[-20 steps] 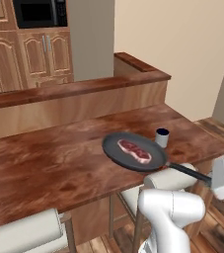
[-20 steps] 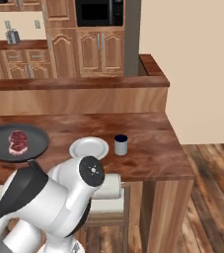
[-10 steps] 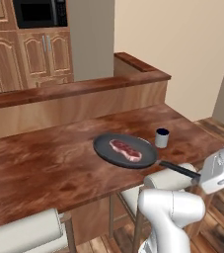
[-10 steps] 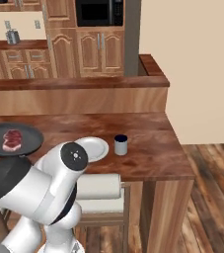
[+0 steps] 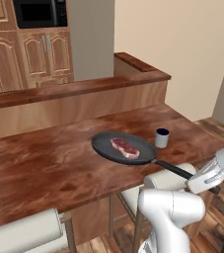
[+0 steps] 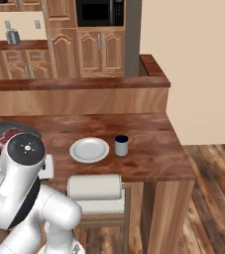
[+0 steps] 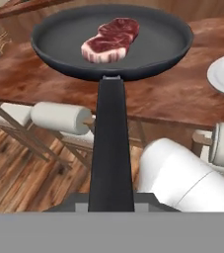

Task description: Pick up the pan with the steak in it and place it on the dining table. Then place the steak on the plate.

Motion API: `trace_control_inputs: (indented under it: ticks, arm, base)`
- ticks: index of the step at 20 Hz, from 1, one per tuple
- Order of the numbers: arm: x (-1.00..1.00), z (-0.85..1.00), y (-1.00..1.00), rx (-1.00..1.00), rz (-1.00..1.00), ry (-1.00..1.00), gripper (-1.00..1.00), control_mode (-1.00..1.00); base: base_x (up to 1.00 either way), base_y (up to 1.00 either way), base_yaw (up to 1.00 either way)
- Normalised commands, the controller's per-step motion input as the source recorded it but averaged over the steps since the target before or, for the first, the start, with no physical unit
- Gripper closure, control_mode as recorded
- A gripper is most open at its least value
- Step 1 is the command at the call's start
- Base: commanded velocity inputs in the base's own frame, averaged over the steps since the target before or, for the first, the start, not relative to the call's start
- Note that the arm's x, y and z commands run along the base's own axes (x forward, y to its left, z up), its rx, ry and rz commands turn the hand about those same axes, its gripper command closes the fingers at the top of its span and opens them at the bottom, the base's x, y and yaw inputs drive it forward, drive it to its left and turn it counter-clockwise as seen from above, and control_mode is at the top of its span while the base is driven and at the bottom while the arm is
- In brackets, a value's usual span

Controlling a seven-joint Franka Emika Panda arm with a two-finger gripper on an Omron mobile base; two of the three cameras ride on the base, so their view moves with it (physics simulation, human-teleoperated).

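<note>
The gripper is clamped on the end of the pan's long handle, holding the pan over the dining table with the steak lying in it. The white plate sits on the table beside a light grey cup with a dark blue inside

The pan, carried by its handle, now sits farther left over the dining table than a second ago. The steak rides along inside it, and the gripper trails after.
</note>
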Motion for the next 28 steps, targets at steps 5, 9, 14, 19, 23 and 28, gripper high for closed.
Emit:
trace_control_inputs:
  ticks: [5,9,14,19,23,28]
  arm:
    - [-0.6,-0.16,0.31,0.05,-0.32,-0.09,1.0,-1.0]
    - [-0.53,-0.31,0.35,0.01,-0.27,-0.08,1.0,-1.0]
    - [0.11,-0.12,0.21,0.0,-0.04,0.01,1.0,-1.0]
    - [0.68,-0.39,0.55,0.0,-0.02,0.04,1.0,-1.0]
    - [0.64,-0.55,0.63,0.0,-0.02,0.07,1.0,-1.0]
    - [0.45,-0.63,0.39,0.0,-0.03,0.03,1.0,-1.0]
  base:
    - [0.0,0.0,0.0]
    - [0.0,0.0,0.0]
    - [0.0,0.0,0.0]
    - [0.0,0.0,0.0]
    - [0.0,0.0,0.0]
    - [0.0,0.0,0.0]
